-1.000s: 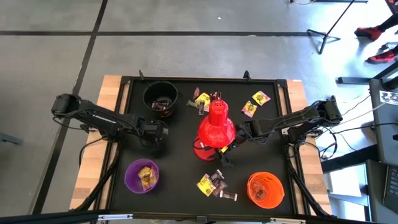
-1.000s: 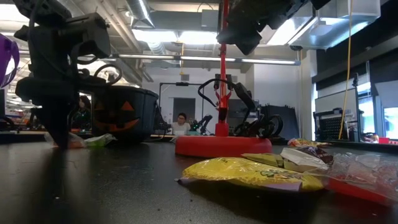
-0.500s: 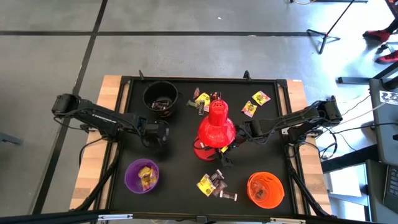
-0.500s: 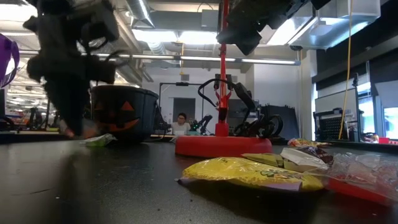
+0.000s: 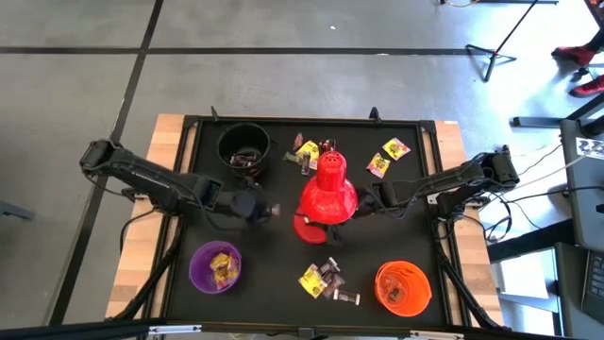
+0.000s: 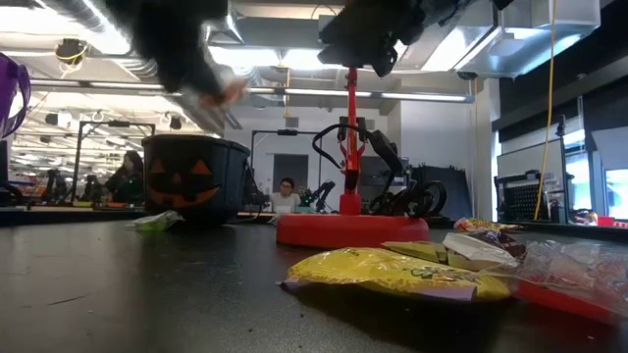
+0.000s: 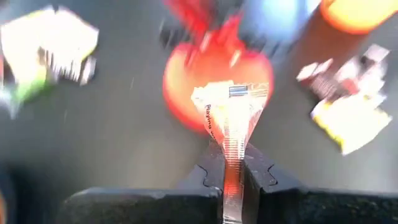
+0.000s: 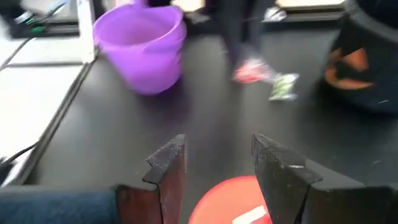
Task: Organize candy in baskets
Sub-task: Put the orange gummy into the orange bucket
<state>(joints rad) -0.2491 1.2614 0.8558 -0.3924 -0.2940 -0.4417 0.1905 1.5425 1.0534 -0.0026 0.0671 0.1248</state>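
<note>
Pinching a small wrapped sweet in a pale, crinkled wrapper [image 7: 231,115], the left gripper [image 5: 257,208] has its jaws pressed together on the wrapper's lower end; in the high view it sits at centre-left of the frame over the black tabletop [image 5: 274,274], between the black round plastic bucket [image 5: 243,147] at upper centre-left and the purple round plastic bucket [image 5: 215,266] at lower left. The right gripper [image 5: 363,200] hangs at centre-right of the frame, just beside the red desk lamp with a round base [image 5: 327,194], its jaws spread and holding nothing, as the right wrist view shows.

The purple bucket holds yellow-wrapped sweets [image 5: 221,267], and a few dark sweets [image 5: 247,157] lie inside the black one. The orange round plastic bucket [image 5: 403,287] stands at lower right. Loose candy lies on the tabletop in three groups: a cluster of yellow and dark pieces [image 5: 307,152] above the lamp, two yellow pieces [image 5: 387,157] at upper right, and a mixed yellow, brown and silvery pile [image 5: 326,280] at lower centre, left of the orange bucket. In the low view a yellow wrapper [image 6: 392,273] lies nearest the camera at lower centre-right.
</note>
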